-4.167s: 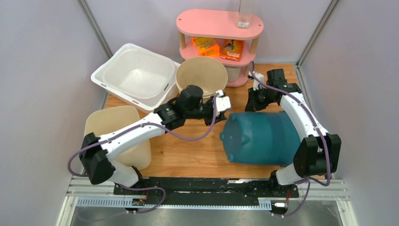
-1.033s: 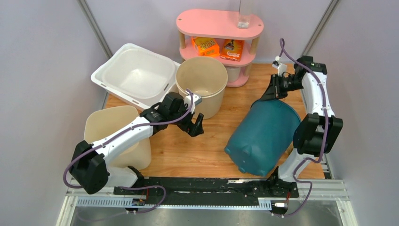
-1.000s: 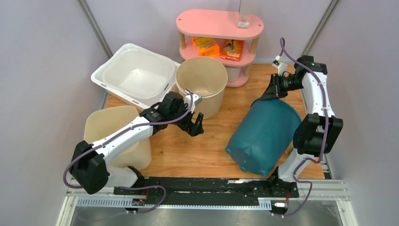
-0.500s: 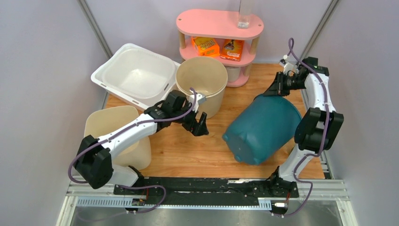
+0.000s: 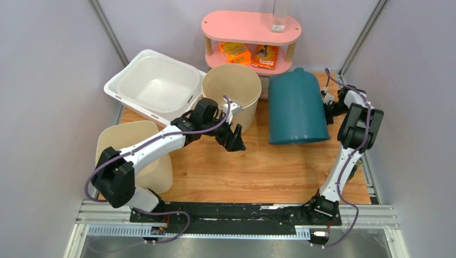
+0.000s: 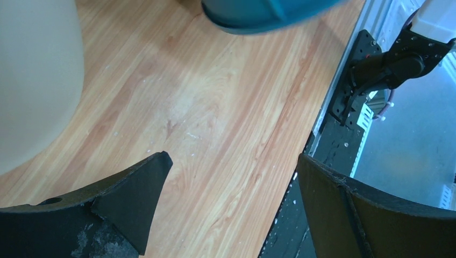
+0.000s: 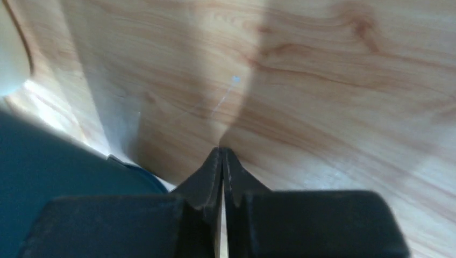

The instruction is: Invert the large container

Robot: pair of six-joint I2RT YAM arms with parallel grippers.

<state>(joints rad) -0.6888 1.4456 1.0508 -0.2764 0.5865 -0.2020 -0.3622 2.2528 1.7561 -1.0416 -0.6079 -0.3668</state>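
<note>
The large container (image 5: 297,107) is a teal bucket. It is tilted at the back right of the table, mouth toward the front, with its narrower base toward the back. My right gripper (image 5: 328,107) hangs low beside its right wall, shut with nothing between the fingers. In the right wrist view the gripper (image 7: 221,151) points at bare wood, and the teal wall (image 7: 48,166) fills the lower left. My left gripper (image 5: 235,142) is open and empty over the table's middle, left of the container. In the left wrist view, this gripper (image 6: 234,157) has the teal rim (image 6: 263,12) ahead of it.
A round beige bucket (image 5: 231,88) stands just left of the container, with a white tub (image 5: 153,83) to its left. A beige bin (image 5: 129,142) sits at the near left. The pink shelf (image 5: 250,28) at the back holds orange boxes and a clear glass (image 5: 278,21).
The container has swung from lying tilted on its side to being tilted with its mouth toward the front, further back. My right gripper has come off its rim and dropped beside it. My left gripper has edged right.
</note>
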